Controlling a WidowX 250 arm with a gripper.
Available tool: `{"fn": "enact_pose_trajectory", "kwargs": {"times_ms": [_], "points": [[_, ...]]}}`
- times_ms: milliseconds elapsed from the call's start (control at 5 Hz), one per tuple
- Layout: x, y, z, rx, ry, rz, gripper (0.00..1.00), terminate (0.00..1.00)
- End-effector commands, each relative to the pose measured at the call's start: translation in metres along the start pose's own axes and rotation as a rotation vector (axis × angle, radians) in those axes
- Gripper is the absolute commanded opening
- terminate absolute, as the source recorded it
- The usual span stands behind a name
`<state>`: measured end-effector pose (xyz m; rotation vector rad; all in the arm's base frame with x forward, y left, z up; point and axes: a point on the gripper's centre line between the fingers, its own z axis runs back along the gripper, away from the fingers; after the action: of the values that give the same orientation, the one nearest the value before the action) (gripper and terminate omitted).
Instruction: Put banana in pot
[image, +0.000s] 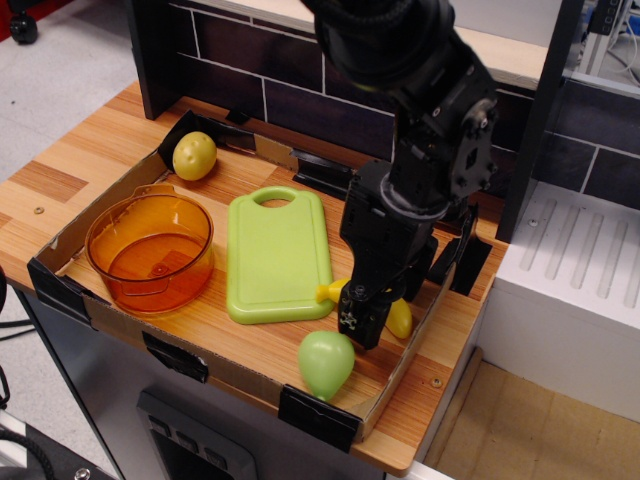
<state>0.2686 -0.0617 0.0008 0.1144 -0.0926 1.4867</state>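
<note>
Observation.image view: one angle from above the counter front, and I'm right in the middle of it.
My claw (365, 318): black, blocky, down low over the banana, covering its middle; my own body hides the fingertips, so I cannot tell whether they are spread or closed.
Banana (399, 318): glossy yellow plastic, lying on the wood just right of the cutting board; only its two ends peek out either side of me.
Writing: a small white speckled mark on my near finger, too small to read.
Pear toy (326, 363): smooth light green, rounded, sitting just in front of my claw near the tray's front edge.
Cutting board (277, 255): flat light green plastic, rounded corners, a handle hole at the far end, between me and the pot.
Pot (150, 250): translucent orange, round, straight walls, at the tray's left end, well apart from the banana.
Lemon ball (194, 155): yellow, dimpled, in the far left corner.
Tray (115, 195): low cardboard walls with black tape at the corners, wood-grain floor.
Backdrop: dark tiled wall (270, 60) behind; white ribbed surface (580, 260) to the right.
</note>
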Motion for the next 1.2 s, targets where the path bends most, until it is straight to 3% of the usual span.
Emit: {"fn": "enact_pose_trajectory", "kwargs": {"times_ms": [0,400,600,800,1000], "points": [[-0.001,-0.008,-0.001,-0.059,0.003,0.009,0.0,0.0],[0.006,-0.018,0.011,-0.027,0.039,-0.031,0.0,0.0],[0.013,-0.021,0.031,-0.019,0.072,-0.081,0.0,0.0],[0.035,-0.02,0.059,-0.072,0.079,-0.069,0.0,0.0],[0.063,-0.014,0.07,-0.167,0.013,-0.045,0.0,0.0]]}}
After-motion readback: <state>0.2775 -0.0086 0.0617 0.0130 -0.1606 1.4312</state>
